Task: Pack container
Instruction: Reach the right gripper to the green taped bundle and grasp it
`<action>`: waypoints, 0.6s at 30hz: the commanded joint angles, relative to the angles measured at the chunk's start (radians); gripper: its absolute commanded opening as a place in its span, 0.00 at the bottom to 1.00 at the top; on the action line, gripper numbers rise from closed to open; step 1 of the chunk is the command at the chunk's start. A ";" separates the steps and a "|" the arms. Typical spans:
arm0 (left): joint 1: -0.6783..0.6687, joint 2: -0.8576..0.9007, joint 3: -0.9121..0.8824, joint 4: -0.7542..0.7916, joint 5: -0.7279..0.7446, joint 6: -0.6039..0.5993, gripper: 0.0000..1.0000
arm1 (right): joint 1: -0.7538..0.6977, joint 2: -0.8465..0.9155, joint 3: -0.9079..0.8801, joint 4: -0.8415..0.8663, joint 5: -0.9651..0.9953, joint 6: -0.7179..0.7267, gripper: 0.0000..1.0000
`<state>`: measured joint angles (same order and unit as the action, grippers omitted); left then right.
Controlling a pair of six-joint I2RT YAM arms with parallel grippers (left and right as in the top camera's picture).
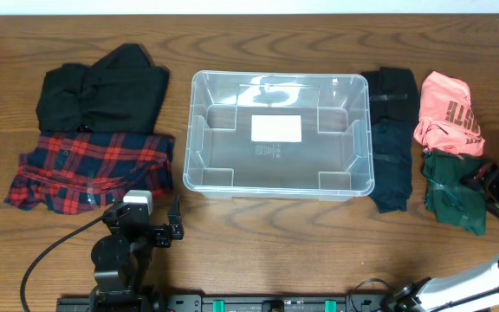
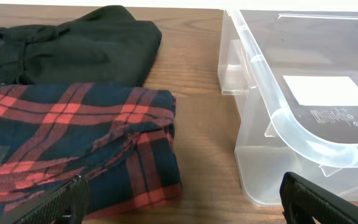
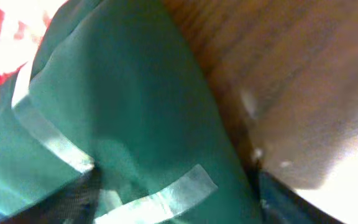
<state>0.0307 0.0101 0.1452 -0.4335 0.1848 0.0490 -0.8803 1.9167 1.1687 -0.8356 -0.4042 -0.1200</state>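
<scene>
The clear plastic container (image 1: pixel 275 191) stands in the middle of the table with nothing inside it, and a white label shows on its base. Its near left corner also shows in the left wrist view (image 2: pixel 291 127). My left gripper (image 1: pixel 173 227) is open and empty, low at the front, between the container's corner and a red plaid shirt (image 1: pixel 93 169); its fingers (image 2: pixel 182 202) are wide apart. My right gripper (image 1: pixel 492 186) is at the far right, over a dark green garment (image 1: pixel 449 189). Its fingers (image 3: pixel 179 199) are open, with the green cloth (image 3: pixel 129 99) between them.
A black garment (image 1: pixel 102 87) lies behind the plaid shirt on the left. A folded black garment (image 1: pixel 388 139) lies against the container's right side. A coral-pink garment (image 1: pixel 444 108) lies behind the green one. The left arm's cable curves out to the left and down to the front edge.
</scene>
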 commanded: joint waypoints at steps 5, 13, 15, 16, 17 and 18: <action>-0.004 -0.006 -0.020 0.001 0.014 -0.005 0.98 | 0.005 0.007 -0.041 -0.001 -0.138 -0.008 0.29; -0.004 -0.006 -0.020 0.001 0.014 -0.005 0.98 | 0.010 -0.176 -0.036 -0.020 -0.272 0.067 0.01; -0.004 -0.006 -0.020 0.001 0.014 -0.005 0.98 | 0.026 -0.263 -0.036 -0.021 -0.304 0.117 0.01; -0.004 -0.006 -0.020 0.001 0.014 -0.005 0.98 | 0.042 -0.320 -0.036 -0.024 -0.323 0.135 0.01; -0.004 -0.006 -0.020 0.001 0.014 -0.005 0.98 | 0.058 -0.360 -0.036 -0.027 -0.332 0.142 0.01; -0.004 -0.006 -0.020 0.001 0.014 -0.005 0.98 | 0.082 -0.415 -0.036 -0.031 -0.334 0.154 0.01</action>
<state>0.0307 0.0101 0.1452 -0.4339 0.1852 0.0490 -0.8524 1.6371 1.1217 -0.8612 -0.6277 -0.0338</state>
